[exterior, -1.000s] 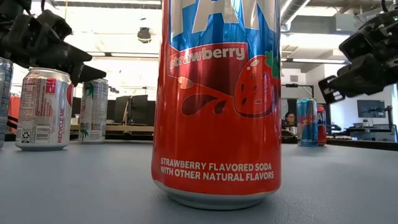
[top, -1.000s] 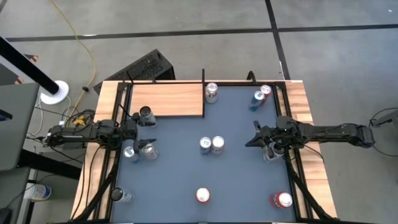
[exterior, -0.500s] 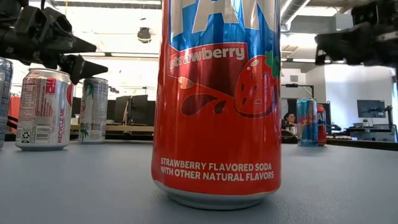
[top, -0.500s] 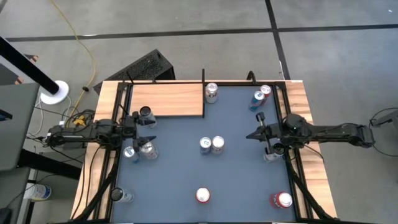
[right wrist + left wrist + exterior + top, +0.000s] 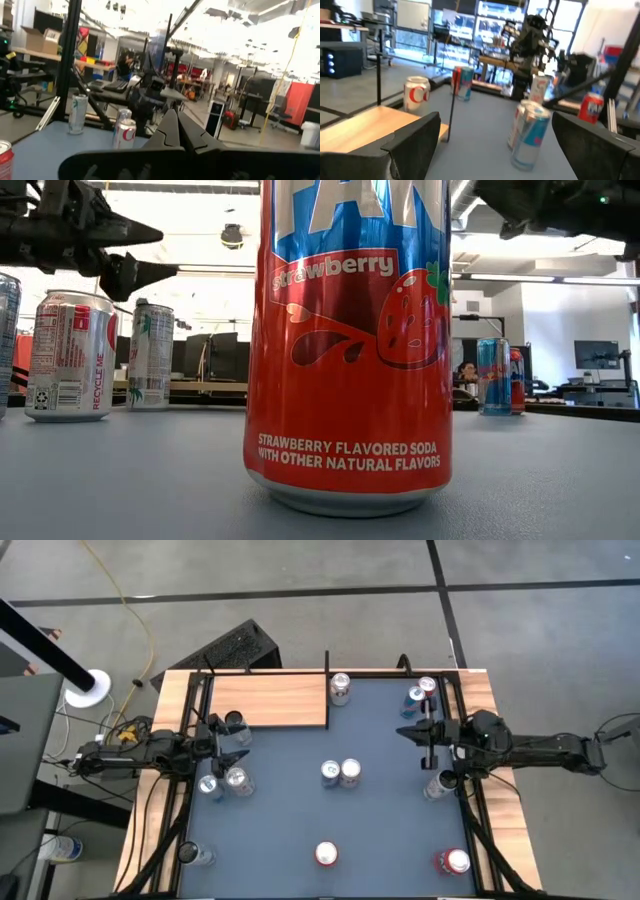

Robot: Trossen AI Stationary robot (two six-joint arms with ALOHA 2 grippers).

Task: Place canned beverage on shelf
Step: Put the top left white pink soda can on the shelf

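Beside the light-brown wooden shelf [image 5: 270, 700], still bare, the left gripper [image 5: 232, 743] hangs spread and empty, apparently approaching the silver cans [image 5: 238, 780] for pickup; right gripper [image 5: 412, 731] clenched.

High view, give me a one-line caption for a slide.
Left tool open by the wooden shelf, right tool shut and empty, soda cans scattered across the blue table.
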